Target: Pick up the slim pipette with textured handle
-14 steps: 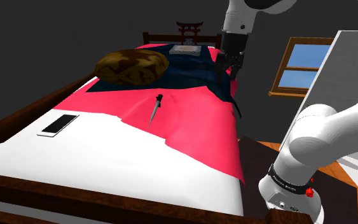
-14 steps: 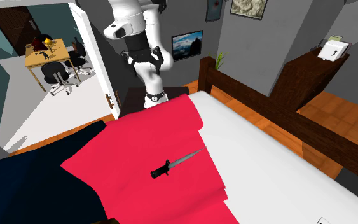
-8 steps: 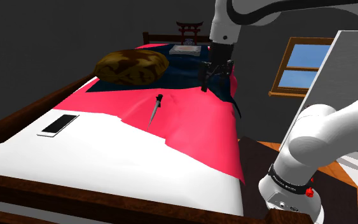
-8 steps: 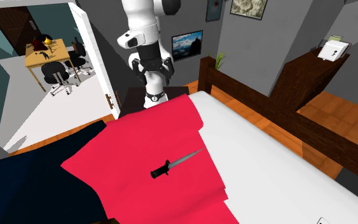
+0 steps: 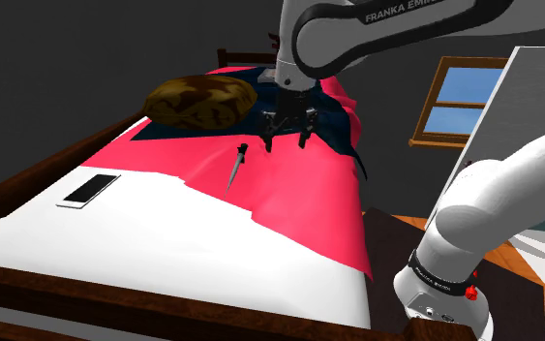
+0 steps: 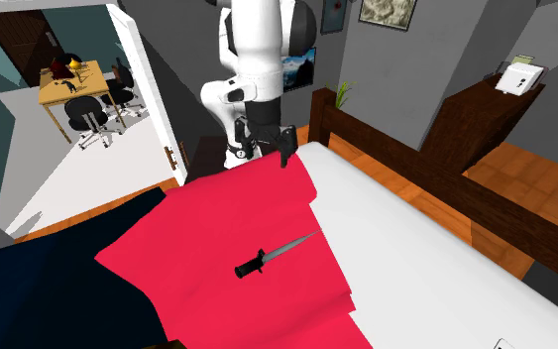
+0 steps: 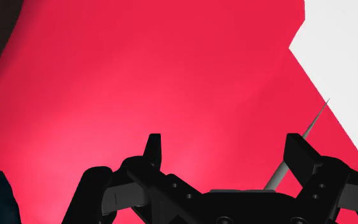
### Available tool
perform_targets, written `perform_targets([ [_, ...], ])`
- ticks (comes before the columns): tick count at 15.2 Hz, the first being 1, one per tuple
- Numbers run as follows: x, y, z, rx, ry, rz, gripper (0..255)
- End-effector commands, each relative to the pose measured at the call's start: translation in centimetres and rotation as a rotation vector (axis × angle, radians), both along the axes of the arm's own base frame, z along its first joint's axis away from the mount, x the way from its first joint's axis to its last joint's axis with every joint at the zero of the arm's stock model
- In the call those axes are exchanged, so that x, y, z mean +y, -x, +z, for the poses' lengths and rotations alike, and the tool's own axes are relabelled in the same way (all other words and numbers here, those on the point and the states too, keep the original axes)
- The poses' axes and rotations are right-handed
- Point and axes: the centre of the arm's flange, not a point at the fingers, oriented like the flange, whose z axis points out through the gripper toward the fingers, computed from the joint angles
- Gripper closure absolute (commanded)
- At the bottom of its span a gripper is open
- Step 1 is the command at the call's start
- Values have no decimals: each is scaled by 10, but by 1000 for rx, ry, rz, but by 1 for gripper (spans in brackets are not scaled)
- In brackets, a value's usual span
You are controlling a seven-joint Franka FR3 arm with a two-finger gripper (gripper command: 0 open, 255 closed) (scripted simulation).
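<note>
Approach stage: my gripper [image 5: 287,143] stands with fingers apart, holding nothing.
In the shoulder view the pipette [image 5: 237,165] lies at my eight o'clock; descending uncorrected, a finger could strike and roll it.

- Pipette [image 5: 237,166]: black handle, grey tip.
- Blanket [image 5: 299,194]: bright pinkish red.
- Cover [image 5: 333,131] beside the pillow: dark navy.
- Pillow [image 5: 200,101]: mottled brown and olive.
- Sheet [image 5: 144,262]: white.
- Phone [image 5: 88,190]: white.
- Bed frame [image 5: 28,179]: dark brown.
- Arm [image 5: 493,208]: white, dark joints.
- Window [image 5: 454,102]: tan frame, blue panes.
</note>
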Motion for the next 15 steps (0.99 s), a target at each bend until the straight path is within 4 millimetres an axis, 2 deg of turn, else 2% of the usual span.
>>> perform_targets([
  [1,14,-19,-15,-16,12,-75,0],
  [7,46,-83,-49,-56,55,-285,0],
  [13,63,-152,-82,-97,98,-494,0],
  [15,63,-157,-89,-100,101,-507,0],
])
